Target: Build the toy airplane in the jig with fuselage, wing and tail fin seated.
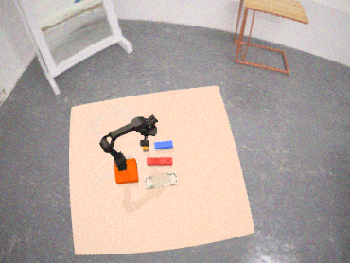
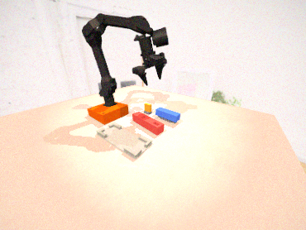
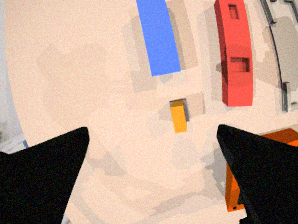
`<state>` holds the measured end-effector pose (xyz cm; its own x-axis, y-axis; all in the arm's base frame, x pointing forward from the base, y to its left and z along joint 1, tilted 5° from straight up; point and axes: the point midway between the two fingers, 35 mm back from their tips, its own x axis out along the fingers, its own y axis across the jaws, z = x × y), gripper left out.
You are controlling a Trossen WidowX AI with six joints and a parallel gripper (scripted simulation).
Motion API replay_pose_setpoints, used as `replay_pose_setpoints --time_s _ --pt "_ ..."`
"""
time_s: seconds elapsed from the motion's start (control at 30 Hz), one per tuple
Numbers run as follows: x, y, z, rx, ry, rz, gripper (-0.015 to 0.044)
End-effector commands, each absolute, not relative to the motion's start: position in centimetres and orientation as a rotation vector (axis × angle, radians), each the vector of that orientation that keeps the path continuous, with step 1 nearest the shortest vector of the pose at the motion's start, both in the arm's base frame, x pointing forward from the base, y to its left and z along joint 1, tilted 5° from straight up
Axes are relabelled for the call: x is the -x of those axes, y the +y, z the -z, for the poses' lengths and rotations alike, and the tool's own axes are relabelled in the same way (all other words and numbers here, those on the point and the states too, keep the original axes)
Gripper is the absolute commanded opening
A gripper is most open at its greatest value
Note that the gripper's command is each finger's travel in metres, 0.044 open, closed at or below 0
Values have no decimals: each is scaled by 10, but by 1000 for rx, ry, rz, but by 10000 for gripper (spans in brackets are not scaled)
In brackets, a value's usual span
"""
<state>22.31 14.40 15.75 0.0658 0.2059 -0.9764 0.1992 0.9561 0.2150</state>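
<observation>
Solid red on the fuselage (image 1: 159, 161) (image 2: 147, 123) (image 3: 237, 80), our landmark! Beside it, plain blue on the wing (image 1: 164, 145) (image 2: 167, 114) (image 3: 159, 40); on its other side, a grey-beige jig (image 1: 161, 181) (image 2: 124, 140) (image 3: 289, 42). Near the fuselage, a yellow-orange fin (image 1: 146, 149) (image 2: 147, 108) (image 3: 179, 117), and a bright orange base (image 1: 132, 179) (image 2: 108, 117) (image 3: 231, 192)!

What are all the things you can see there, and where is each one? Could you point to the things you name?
Red block with sockets (image 1: 166, 161) (image 2: 142, 121) (image 3: 237, 40): one, red, between the jig and the blue block
Blue block (image 1: 164, 145) (image 2: 167, 113) (image 3: 160, 40): one, blue, beside the red one
Small block (image 2: 147, 107) (image 3: 179, 117): one, yellow-orange, near the blue one's end
Jig (image 1: 148, 185) (image 2: 120, 142): one, grey-beige, beside the red block
Side table (image 1: 284, 9): one, wood top, red-brown legs, on the floor
Frame (image 1: 85, 61): one, white, on the floor
Base (image 1: 127, 177) (image 2: 105, 117): one, orange, under the arm
Arm (image 1: 125, 129) (image 2: 99, 58): one, black, on the base
Pincer (image 2: 154, 81) (image 3: 154, 132): one, black, open, above the small block
</observation>
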Motion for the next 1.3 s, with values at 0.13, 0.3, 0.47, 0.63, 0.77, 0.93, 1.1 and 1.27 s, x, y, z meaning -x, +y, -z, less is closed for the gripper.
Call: replay_pose_setpoints --time_s 0.13,0.3,0.47,0.63,0.77,0.93,1.1,1.27 --pt "-277 47 -102 -122 1597 113 440" --pt "-281 30 -93 -70 1619 104 440" --pt "-282 30 -91 -70 1619 104 440" --pt "-279 29 -42 -70 1620 104 440" --pt "-279 29 -40 -70 1620 104 440" --pt "-278 28 -26 -70 1620 104 440" --pt "-278 28 -25 -70 1620 104 440" --pt "-278 28 -18 -69 1620 104 440"
